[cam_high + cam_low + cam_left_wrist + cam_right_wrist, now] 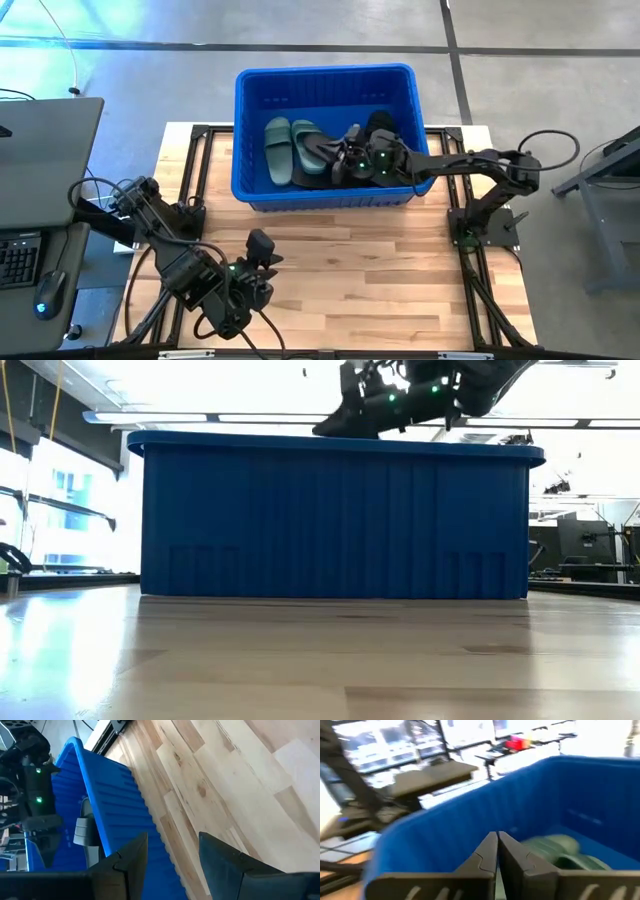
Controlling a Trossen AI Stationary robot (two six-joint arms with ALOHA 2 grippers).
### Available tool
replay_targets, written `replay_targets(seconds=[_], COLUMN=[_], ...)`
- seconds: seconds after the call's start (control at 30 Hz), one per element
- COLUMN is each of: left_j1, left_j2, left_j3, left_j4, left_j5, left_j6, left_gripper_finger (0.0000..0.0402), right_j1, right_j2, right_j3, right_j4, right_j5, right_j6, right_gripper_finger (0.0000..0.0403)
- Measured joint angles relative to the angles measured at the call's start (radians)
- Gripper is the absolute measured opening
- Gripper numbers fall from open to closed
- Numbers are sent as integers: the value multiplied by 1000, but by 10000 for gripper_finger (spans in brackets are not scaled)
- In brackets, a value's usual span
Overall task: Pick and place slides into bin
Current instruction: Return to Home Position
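Note:
The blue bin (325, 72) stands at the table's far middle. Two sage green slides (288, 150) lie side by side on its floor at the left, and black slides (318, 160) lie beside them toward the middle. My right gripper (338, 166) reaches in level from the table's right, above the black slides and just over the bin's rim (335, 442). It is shut (497, 845) with nothing showing between its fingers, and a green slide (555, 847) lies ahead of it. My left gripper (172, 857) hangs open over bare wood near the bin's near wall (120, 800).
Bare wooden tabletop (380, 270) spreads between the bin and the near edge. A grey desk with a keyboard and a mouse (50, 295) stands left of the table. Black frame rails (470, 270) run along the table's sides.

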Motion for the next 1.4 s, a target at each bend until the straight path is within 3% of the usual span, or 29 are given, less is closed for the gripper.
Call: replay_targets(seconds=[0.37,0.5,0.6,0.67,0.73,0.8,0.9,1.07,1.17,1.3,1.4], left_j1=[0,0,7,9,9,8,8,6,16,66,93], left_j2=[0,0,-14,-44,-84,-132,-217,-337,-424,-558,-683], left_j3=[0,0,7,15,16,14,12,-61,-211,-466,-655], left_j4=[-6,1,-33,-71,-110,-141,-167,-54,130,370,500], left_j5=[10,35,19,13,-20,-63,-84,-108,-83,37,68], left_j6=[48,60,-30,-93,-153,-212,-262,-188,-89,-6,-5], left_gripper_finger=[161,161,161,161,161,161,161,161,161,161,161], right_j1=[41,72,107,158,230,318,453,643,713,774,806], right_j2=[-173,-264,-334,-389,-441,-485,-530,-552,-552,-552,-553], right_j3=[0,1,1,1,1,1,1,0,0,0,0], right_j4=[6,-140,-266,-350,-441,-535,-656,-793,-815,-834,-896], right_j5=[-188,-324,-451,-514,-508,-371,-6,408,550,621,695], right_j6=[136,168,221,142,60,7,-10,38,57,72,125], right_gripper_finger=[66,68,65,63,62,63,64,62,62,64,63])
